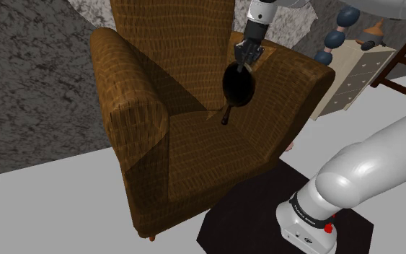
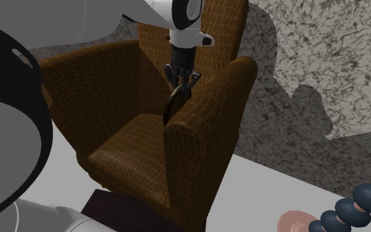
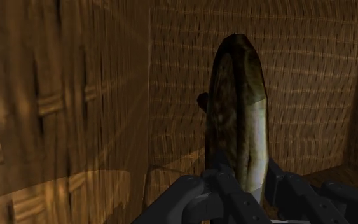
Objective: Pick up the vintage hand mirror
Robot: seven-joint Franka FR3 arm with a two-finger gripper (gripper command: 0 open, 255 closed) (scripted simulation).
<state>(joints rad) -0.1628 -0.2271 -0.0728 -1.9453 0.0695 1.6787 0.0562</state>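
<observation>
Holding hand mirror (image 1: 238,85) by its rim | gripper (image 1: 245,63) clamped on it | handle (image 1: 227,113) dangling below | likely stiff, fragile, slippery

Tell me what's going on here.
The white arm's black gripper is shut on the rim of a dark round hand mirror, holding it with the handle pointing down. The mirror hangs over the seat of a brown, woven-patterned armchair, close to the backrest. Whether the handle tip is clear of the cushion cannot be told.
</observation>
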